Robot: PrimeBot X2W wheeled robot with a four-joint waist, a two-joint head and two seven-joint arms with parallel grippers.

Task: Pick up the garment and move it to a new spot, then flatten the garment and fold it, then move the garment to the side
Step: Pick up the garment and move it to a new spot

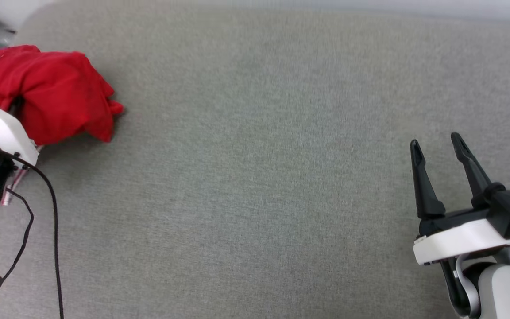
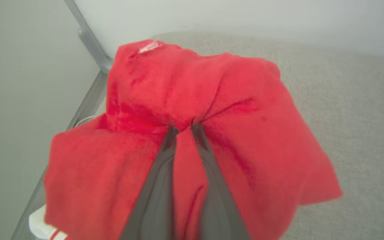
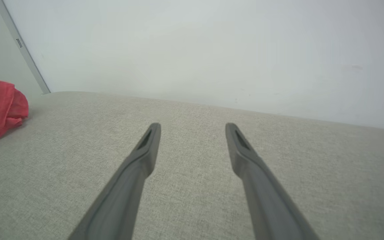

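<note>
Judging by how things lie, the task is barely begun: the garment [image 1: 56,95] sits as a crumpled red heap at the far left corner of the grey surface [image 1: 255,177], just beside the metal frame [image 2: 90,43] at its edge. None of it is spread, flattened or folded, and the wide middle of the surface lies bare. The first step, the pick-up, looks to be in hand; whether the heap has left the surface yet I cannot tell. The move to a new spot, the flattening, the folding and the shift to the side are all left to do.

The left gripper [image 2: 183,128] is buried in the top of the heap, its two fingers drawn almost together, with a ridge of red cloth pinched between them and creases running out from the tips. The right gripper [image 1: 434,141] hovers well apart from the garment over the right side of the surface, fingers spread wide, holding nothing and touching nothing
</note>
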